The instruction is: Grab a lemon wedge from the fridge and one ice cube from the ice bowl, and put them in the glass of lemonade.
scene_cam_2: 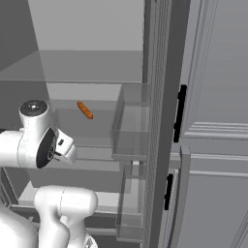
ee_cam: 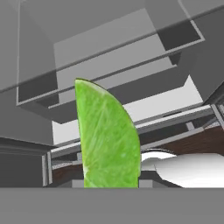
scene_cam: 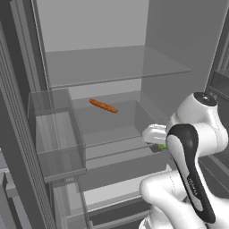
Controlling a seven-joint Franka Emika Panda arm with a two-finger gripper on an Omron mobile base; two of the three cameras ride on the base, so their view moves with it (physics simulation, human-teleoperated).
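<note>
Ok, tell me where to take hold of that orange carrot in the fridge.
Probably around its middle, coming down from above and closing across its narrow width: the carrot is long, thin and lies flat on the shelf, with room above.

- Lemon wedge [ee_cam: 109, 140]: yellow-green, pointed tip up, standing upright at bottom centre of the hand view.
- Fridge [scene_cam: 112, 67]: open, pale interior, glass shelves across the upper frame.

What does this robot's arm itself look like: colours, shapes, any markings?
Glossy white rounded arm with bulbous joints. A black elongated panel with small pale lettering, too small to read, runs along one link. A dark round cap with a lighter centre tops one joint. The pincer's body is white.
</note>
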